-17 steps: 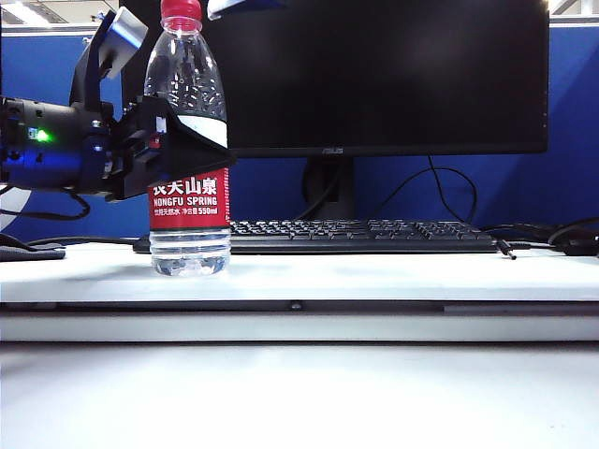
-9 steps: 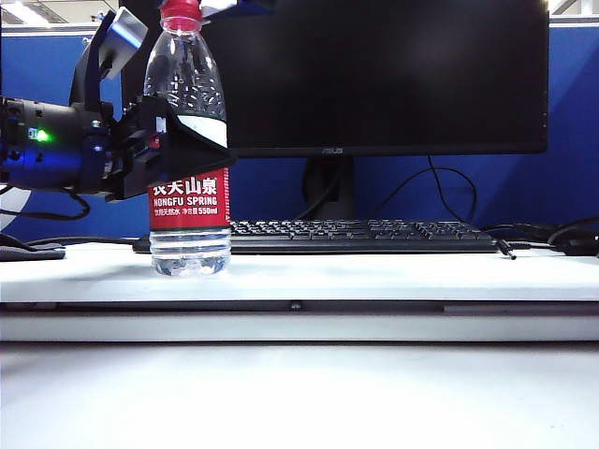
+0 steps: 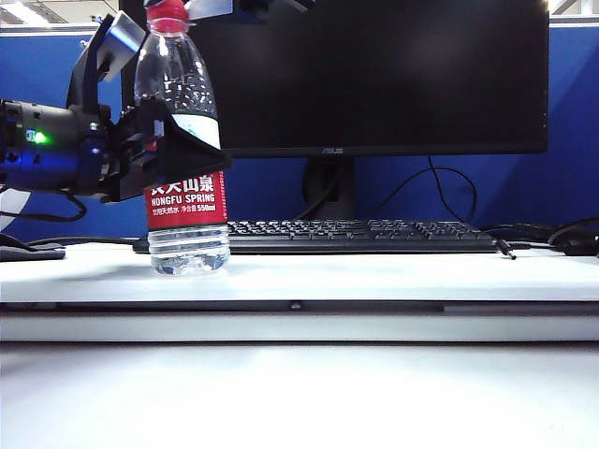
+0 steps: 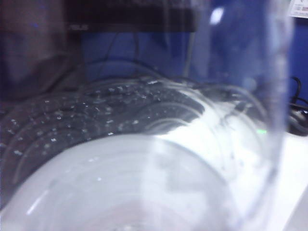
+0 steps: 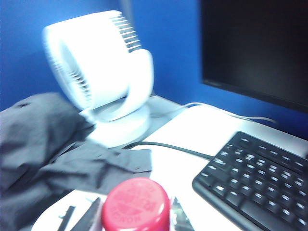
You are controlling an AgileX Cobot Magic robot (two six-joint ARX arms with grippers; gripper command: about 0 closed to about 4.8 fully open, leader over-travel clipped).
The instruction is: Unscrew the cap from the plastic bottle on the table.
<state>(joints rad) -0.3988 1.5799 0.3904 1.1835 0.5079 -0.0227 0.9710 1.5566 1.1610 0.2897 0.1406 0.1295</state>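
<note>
The plastic bottle (image 3: 185, 159) stands on the white table (image 3: 374, 276), in front of the keyboard's (image 3: 360, 236) left end and leaning a little. The left hand (image 3: 173, 150) comes in from the left and has it clasped around the middle, across the upper part of the red-and-white label, jaws wide around the body. That thin clear wall will give if squeezed hard, and the lower part looks full of water, so it should have some weight — the middle is a sound place to brace it.

The cap (image 3: 168, 14) is small, red and ribbed, far narrower than the body; the ribs are where to bite for turning. The right hand (image 3: 211, 7) sits at the top edge by the cap. In its wrist view the cap (image 5: 136, 206) lies just below the camera — dark fingertips (image 5: 91, 217) flank it, partly closed, but I cannot tell whether they actually pinch it.
</note>
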